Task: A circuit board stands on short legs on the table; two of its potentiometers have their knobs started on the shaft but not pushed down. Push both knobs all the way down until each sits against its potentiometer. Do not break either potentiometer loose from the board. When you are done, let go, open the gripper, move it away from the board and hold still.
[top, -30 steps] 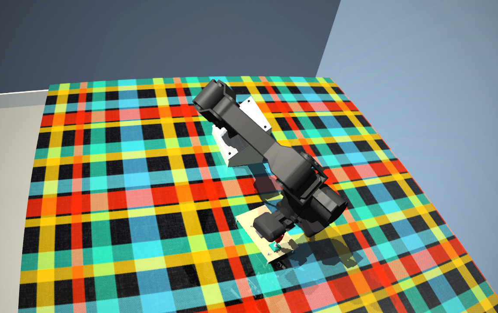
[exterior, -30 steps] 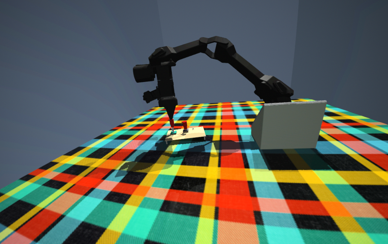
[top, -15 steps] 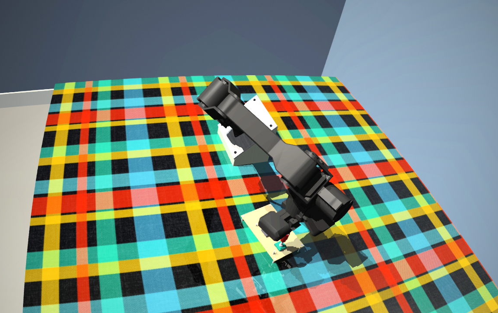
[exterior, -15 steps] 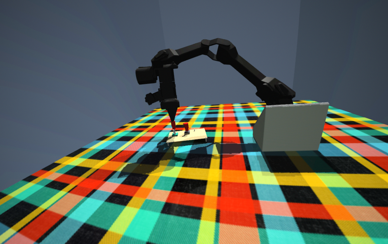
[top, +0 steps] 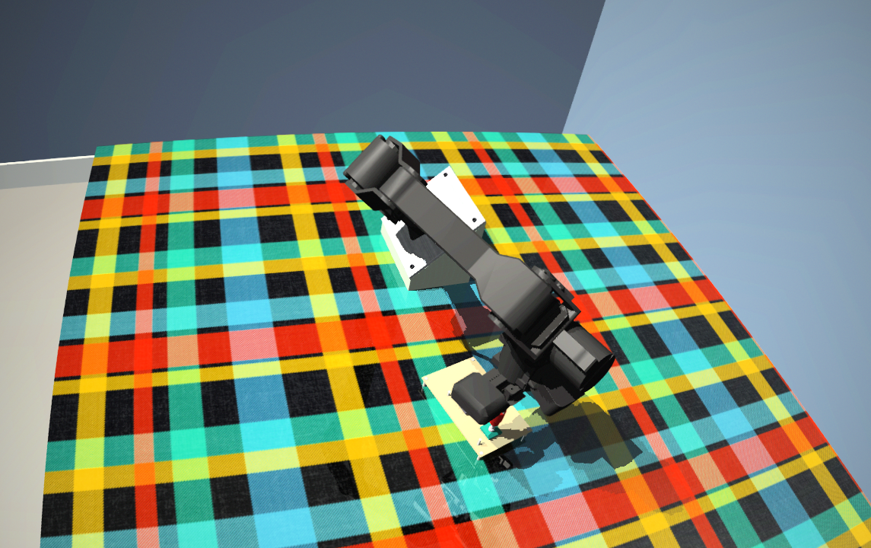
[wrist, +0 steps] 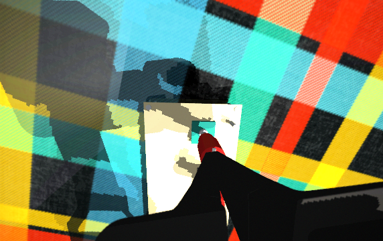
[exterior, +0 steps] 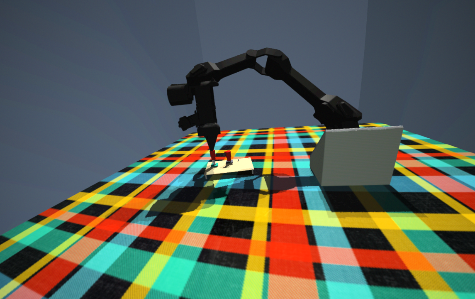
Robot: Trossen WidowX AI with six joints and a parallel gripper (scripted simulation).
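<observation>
The pale circuit board [top: 445, 395] [exterior: 246, 165] [wrist: 159, 150] stands on short legs. A red knob [top: 496, 419] [exterior: 212, 155] [wrist: 207, 144] sits over the teal potentiometer [exterior: 215, 164] [wrist: 208, 124], with a length of pale shaft showing beneath it. A second red knob [exterior: 227, 156] stands beside it on a dark potentiometer; in the wrist view a bit of red [wrist: 222, 198] shows through the gap between the fingers. My gripper [exterior: 212, 149] [wrist: 211, 157] is shut and holds nothing. It points down with its tips at the first knob's top, which they partly hide; contact is hard to judge.
The arm's light grey base mount [top: 452, 197] [exterior: 359, 158] stands on the plaid table [top: 220, 436] [exterior: 287, 223] behind the board. The forearm and wrist hang over the board and hide part of it in the top view. Small pins stand near the board's corners.
</observation>
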